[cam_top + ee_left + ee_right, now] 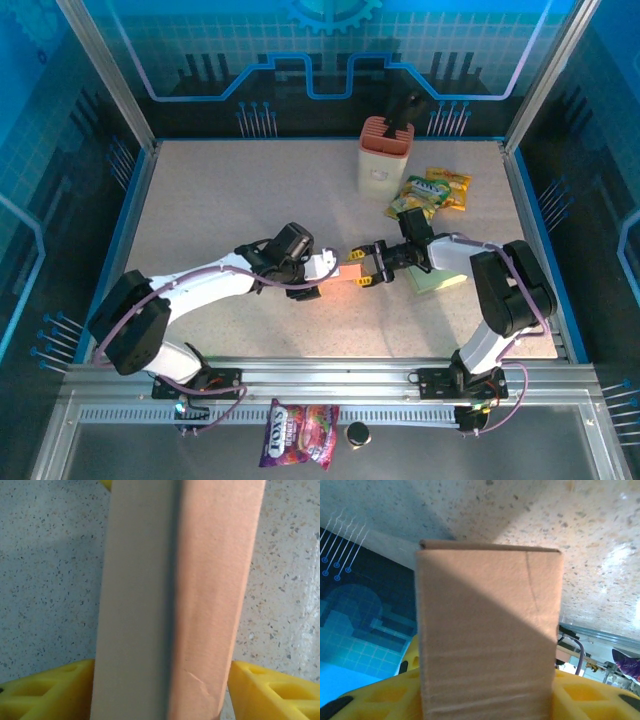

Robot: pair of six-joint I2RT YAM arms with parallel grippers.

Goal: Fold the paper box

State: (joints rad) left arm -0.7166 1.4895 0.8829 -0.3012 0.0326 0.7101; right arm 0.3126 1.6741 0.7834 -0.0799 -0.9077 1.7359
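The paper box [352,271] is a small orange-pink carton held just above the middle of the table, between the two arms. My left gripper [322,268] comes at it from the left and my right gripper [368,272] from the right. In the left wrist view the box [175,605] runs lengthwise as a tan face and an orange face meeting at a fold. The yellow fingers [45,695] of the left gripper [161,680] press on both of its long sides. In the right wrist view a flat tan panel [487,630] stands upright, and the right gripper [487,692] is opening around its lower part.
A beige bin with an orange lid [385,155] stands at the back right, with yellow-green snack packets [432,192] beside it. A pale green pad [438,281] lies under the right forearm. A candy bag [298,435] and a small black cap [357,433] rest on the front rail.
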